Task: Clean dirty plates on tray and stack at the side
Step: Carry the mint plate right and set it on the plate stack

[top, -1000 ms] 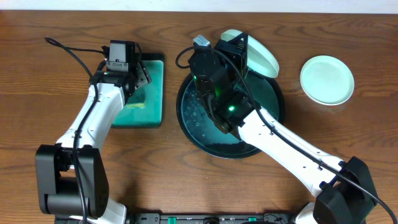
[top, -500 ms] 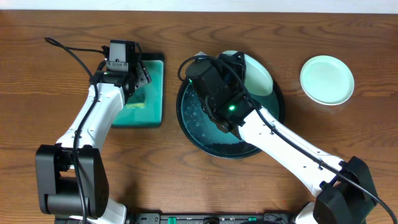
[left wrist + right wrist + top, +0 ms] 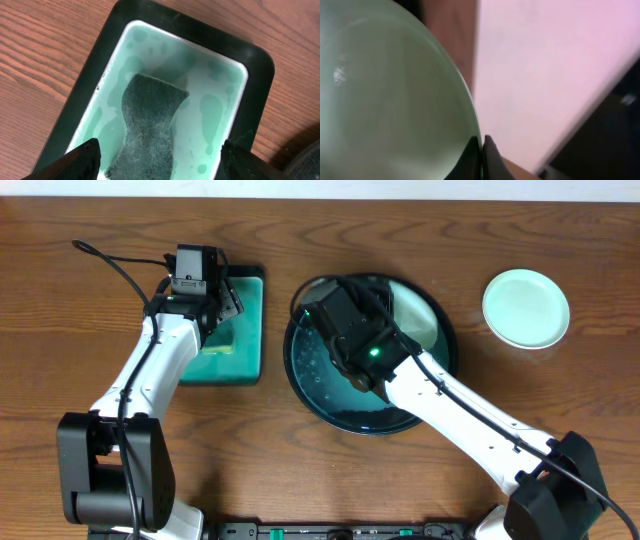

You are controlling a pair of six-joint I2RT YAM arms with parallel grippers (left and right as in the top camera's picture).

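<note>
The round black tray (image 3: 340,390) lies at the table's middle with a wet, teal-tinted base. A pale-aqua plate (image 3: 416,316) is held tilted well above its far right part. My right gripper (image 3: 382,295) is shut on that plate's rim; in the right wrist view the plate (image 3: 385,95) fills the left and the fingertips (image 3: 482,150) pinch its edge. Another plate (image 3: 526,308) rests on the bare wood at the right. My left gripper (image 3: 162,160) hangs open over a dark sponge (image 3: 150,120), touching nothing.
The sponge lies in a rectangular teal tray (image 3: 245,350) with a black rim (image 3: 100,55), left of the round tray, in shallow teal liquid. A black cable (image 3: 110,265) runs across the far left of the table.
My right gripper has brought the plate down from high above the tray's far rim to lower, still well above the tray. The left arm has not moved.
</note>
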